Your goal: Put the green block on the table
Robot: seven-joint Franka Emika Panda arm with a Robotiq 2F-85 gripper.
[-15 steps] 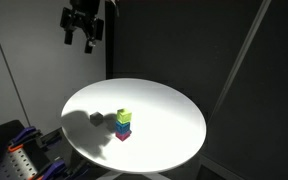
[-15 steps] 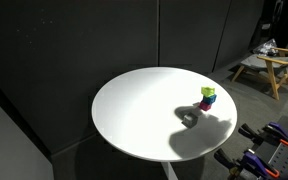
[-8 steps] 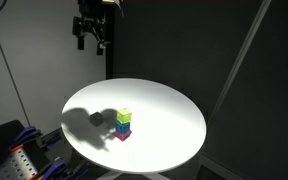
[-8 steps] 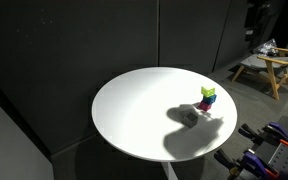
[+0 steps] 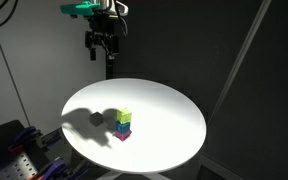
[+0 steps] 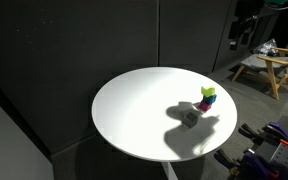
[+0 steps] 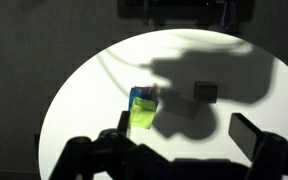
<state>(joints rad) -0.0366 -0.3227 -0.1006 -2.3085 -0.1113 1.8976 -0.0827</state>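
Where the table [image 5: 169, 108] curves nearest the camera in an exterior view, its round white top is bare. A little farther in from that edge stands a stack of three cubes. A magenta cube [image 5: 121, 135] lies at the bottom on the tabletop and the blue cube [image 5: 123, 127] rests on it. The green block [image 5: 124, 116] sits on top, touching only the blue cube and not the table. The stack looks upright but piled a little askew.

Just beside the stack, but apart from it, a grey cube [image 6: 190, 118] lies flat on the table inside the arm's dark shadow [image 6: 184, 125]. In that exterior view the stack stands toward the table's edge on the side of a wooden armchair [image 6: 262, 66].

Beyond the table's far edge, and well above it, the gripper [image 5: 102, 47] hangs against the dark wall. Its jaws are spread and released, with nothing between them, well apart from every cube.

From the wrist view the gripper [image 7: 174, 150] shows its two dark fingers [image 7: 264, 140] wide apart at the bottom. The green block [image 7: 141, 118] is farther off on the table [image 7: 84, 95], and the grey cube [image 7: 206, 91] beyond it lies in shadow.
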